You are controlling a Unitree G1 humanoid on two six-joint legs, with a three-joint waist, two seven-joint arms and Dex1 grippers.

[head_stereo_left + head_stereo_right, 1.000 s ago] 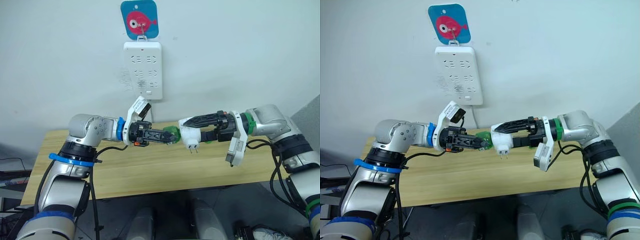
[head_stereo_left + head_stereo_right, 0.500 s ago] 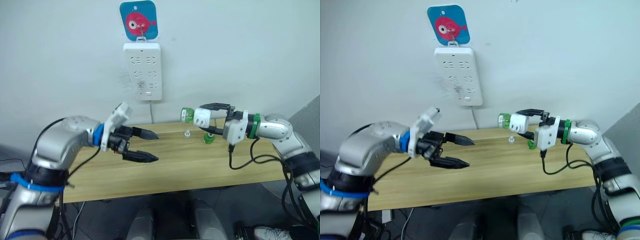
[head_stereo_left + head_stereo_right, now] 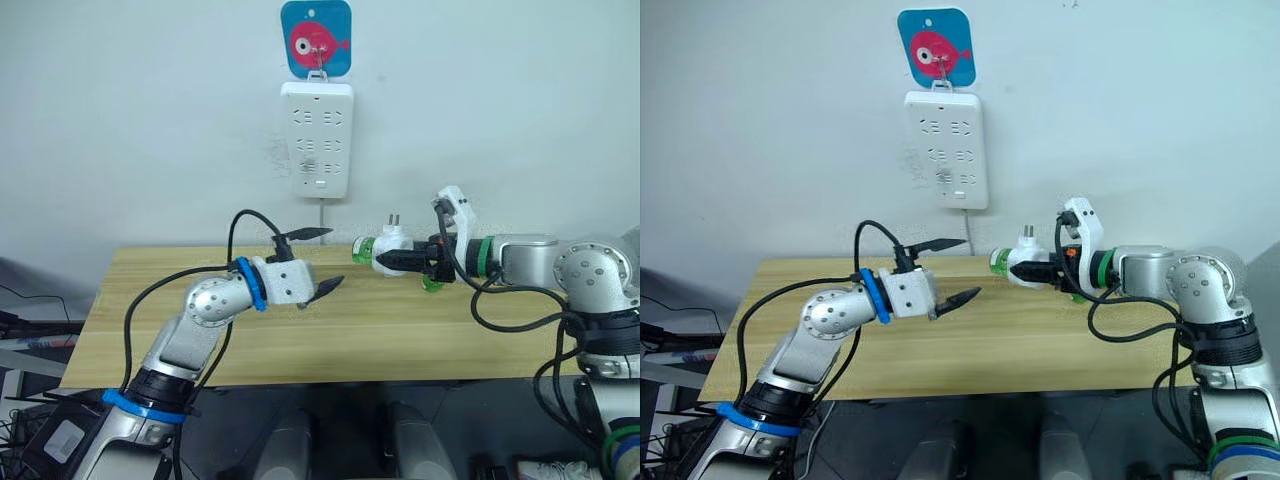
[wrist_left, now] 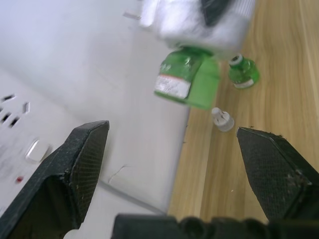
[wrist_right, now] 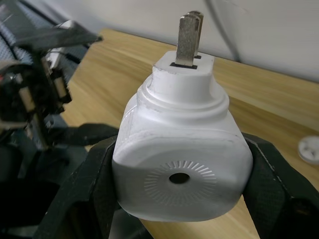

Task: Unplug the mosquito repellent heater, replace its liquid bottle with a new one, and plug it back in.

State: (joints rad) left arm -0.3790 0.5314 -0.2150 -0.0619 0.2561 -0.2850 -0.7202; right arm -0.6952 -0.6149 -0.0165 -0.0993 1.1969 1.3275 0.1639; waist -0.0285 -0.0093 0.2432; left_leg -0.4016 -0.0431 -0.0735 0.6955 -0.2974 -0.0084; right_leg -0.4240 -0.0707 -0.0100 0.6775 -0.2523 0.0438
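Right now your mosquito repellent heater (image 3: 390, 252) sits in the right gripper (image 3: 408, 262), held above the far edge of the wooden table (image 3: 480, 345), below and to the right of the white wall power strip (image 3: 317, 138). In the right wrist view the two black fingers (image 5: 84, 189) press against both flanks of the white body, so you have it clamped firmly. Its prongs (image 5: 189, 39) point up and a green liquid bottle (image 4: 188, 80) projects sideways from it toward the left arm; that pose looks chosen to leave the plug end clear of the fingers.

Your left gripper (image 3: 312, 262) hangs near the heater with its pincer spread wide and nothing in it. That suggests it is about to grip the bottle again, and you cannot confirm from here that the bottle is screwed fully home.

On the table beneath, a second green bottle (image 4: 242, 73) and a small white cap (image 4: 221, 119) lie apart from each other, probably the spent one and a stopper.

Judging by this, what is left for you is to grip and turn the bottle again with the left gripper, then turn the prongs toward the strip and push them into a socket.
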